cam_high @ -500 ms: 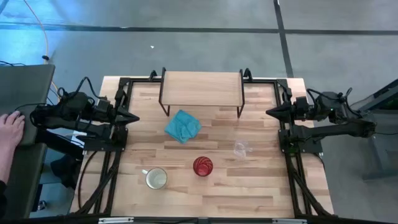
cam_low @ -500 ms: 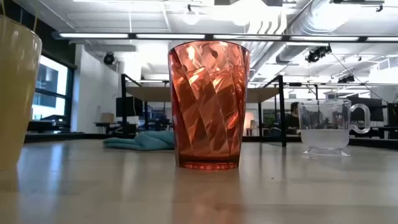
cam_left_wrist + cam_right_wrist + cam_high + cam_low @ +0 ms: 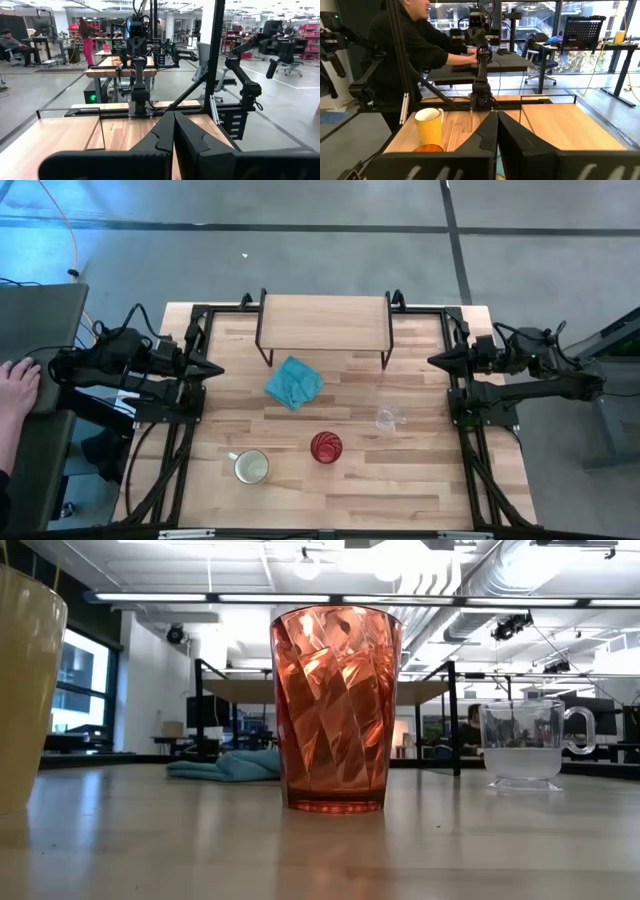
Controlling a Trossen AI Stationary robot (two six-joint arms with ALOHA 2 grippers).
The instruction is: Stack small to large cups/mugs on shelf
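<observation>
Clear glass, red plastic and cream ceramic make up our three vessels, and none of them has shifted in the last half second: every picture matches the earlier pair, so we judge the task not yet begun.

We count one small glass cup (image 3: 388,418), standing on the tabletop (image 3: 420,480) toward the right side; one red tumbler (image 3: 326,447), near the middle and closer to the front edge; and one cream-yellow mug (image 3: 251,467), left of the tumbler with its handle pointing left. All three stand upright and well apart from one another. From table height the tumbler (image 3: 335,708) fills the centre, the glass cup (image 3: 523,745) sits farther back on the right and the mug (image 3: 28,690) shows only at the left edge.

There is one shelf (image 3: 323,322), at the back of the tabletop, with nothing on its board. One teal cloth (image 3: 294,382) lies crumpled just in front of it.

We have two arms, both parked at the sides. The left tool (image 3: 212,368) and the right tool (image 3: 436,360) point inward, each with its fingers pressed together and holding nothing. A person's hand (image 3: 17,385) rests on a grey surface at the far left, and a person in dark clothes shows in the right wrist view.
</observation>
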